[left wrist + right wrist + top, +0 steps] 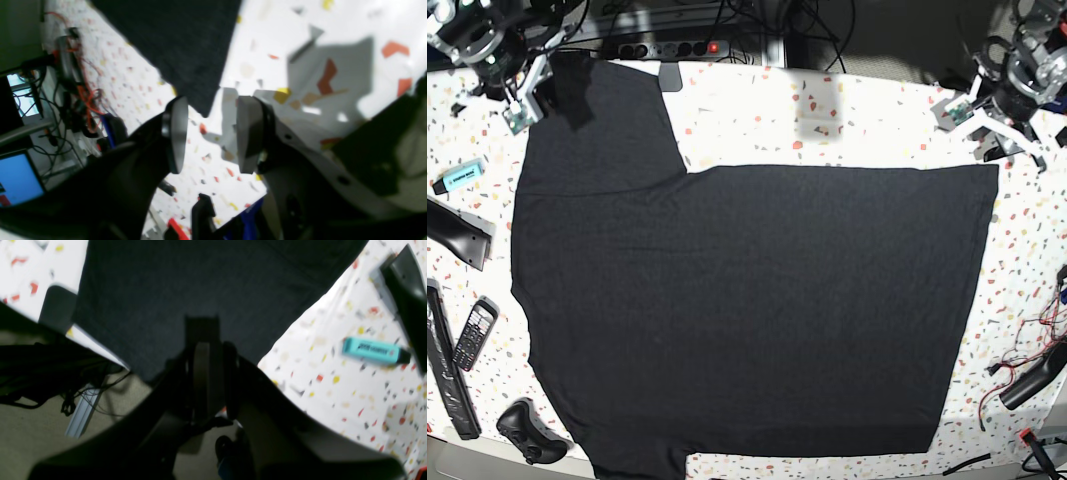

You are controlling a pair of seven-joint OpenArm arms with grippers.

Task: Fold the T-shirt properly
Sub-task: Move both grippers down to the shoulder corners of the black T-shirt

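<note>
Black T-shirt spread on speckled bench, left end effector released off its corner, right end effector nearly shut above sleeve

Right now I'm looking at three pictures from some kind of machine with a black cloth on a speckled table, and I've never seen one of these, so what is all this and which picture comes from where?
It is a robot with two arms, each ending in a two-fingered gripper, and its job is to fold the T-shirt.

The wide picture looks straight down on the table. The shirt lies spread out flat, plain black side up. Around it lie a turquoise marker, a phone and a game controller.

The other two pictures come from cameras on the wrists. The left gripper is open, holds nothing, and sits just off a corner of the shirt. The right gripper is at the far sleeve; its jaws look nearly closed but the cloth lies flat below them, so it is not pinching the sleeve.
</note>
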